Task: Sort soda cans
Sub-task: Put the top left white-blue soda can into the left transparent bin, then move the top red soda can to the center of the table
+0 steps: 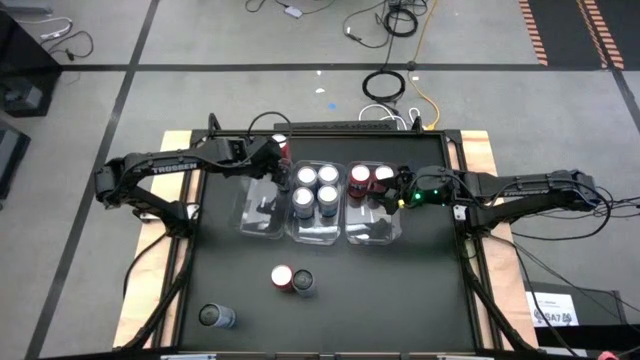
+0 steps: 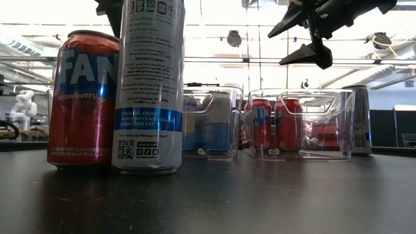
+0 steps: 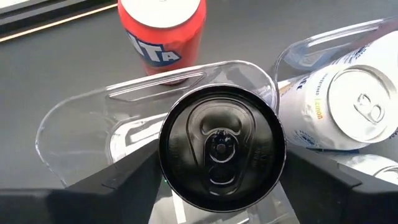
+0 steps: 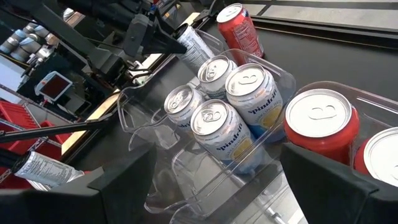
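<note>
Left wrist view: a silver can with a dark lid is seen from above, clamped between the left fingers (image 3: 118, 186), which are pressed against its two sides. It stands in the left clear bin (image 3: 74, 118), in which nothing else can be made out. Just beyond the fingertips, outside that bin's far wall, a red can (image 3: 161, 31) is stood upright on the desk (image 1: 400, 300).

Beside the left fingers, the middle bin (image 1: 318, 235) is filled with four blue-silver cans (image 1: 316, 190), set upright in a tight square.

The right fingers (image 4: 81, 193) are spread wide with nothing gripped between them, and are held above the right bin (image 1: 375, 232). Two red cans (image 1: 360, 178) are stood in that bin, close to the fingertips, at its far end.

Well clear of both sets of fingers, on the near part of the desk, a loose red can (image 1: 283, 277) and a silver can (image 1: 303, 283) are placed touching, and one more can (image 1: 215, 317) is seen near the left corner.
</note>
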Tool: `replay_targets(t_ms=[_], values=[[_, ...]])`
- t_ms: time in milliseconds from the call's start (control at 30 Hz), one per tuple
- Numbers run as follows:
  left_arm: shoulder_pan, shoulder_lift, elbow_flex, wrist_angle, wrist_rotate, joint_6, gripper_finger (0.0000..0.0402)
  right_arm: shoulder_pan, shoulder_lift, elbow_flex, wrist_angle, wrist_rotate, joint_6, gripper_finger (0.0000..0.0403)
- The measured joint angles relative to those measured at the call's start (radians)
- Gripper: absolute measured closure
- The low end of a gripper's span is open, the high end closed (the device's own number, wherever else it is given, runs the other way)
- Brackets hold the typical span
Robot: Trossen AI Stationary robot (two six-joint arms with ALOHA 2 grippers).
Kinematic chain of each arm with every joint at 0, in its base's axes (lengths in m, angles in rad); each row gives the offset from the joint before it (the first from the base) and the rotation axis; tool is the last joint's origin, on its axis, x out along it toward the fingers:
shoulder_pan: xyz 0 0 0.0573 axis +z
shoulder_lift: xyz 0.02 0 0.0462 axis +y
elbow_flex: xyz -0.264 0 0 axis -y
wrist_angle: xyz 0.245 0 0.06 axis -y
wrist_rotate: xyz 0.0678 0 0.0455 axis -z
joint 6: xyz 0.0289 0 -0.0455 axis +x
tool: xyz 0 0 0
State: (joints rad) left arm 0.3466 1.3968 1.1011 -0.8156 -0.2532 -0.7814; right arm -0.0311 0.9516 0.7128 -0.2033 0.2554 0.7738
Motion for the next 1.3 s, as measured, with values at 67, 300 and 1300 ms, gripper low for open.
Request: replay_targets(t_ms=[67,300,1300], values=[[0.0,0.0,0.0,0.005,-0.002,0.001,0.0077,0.0,0.0,0.0,0.0,0.0,0.0,0.0067],[0.0,0.0,0.0,0.003,0.034,0.002,0.0041,0.0,0.0,0.0,0.0,0.0,0.0,0.0067],[0.082,-0.072,0.214,0.027,-0.014,0.136,0.004,0.0,0.0,0.0,0.002,0.004,0.008,0.0067]])
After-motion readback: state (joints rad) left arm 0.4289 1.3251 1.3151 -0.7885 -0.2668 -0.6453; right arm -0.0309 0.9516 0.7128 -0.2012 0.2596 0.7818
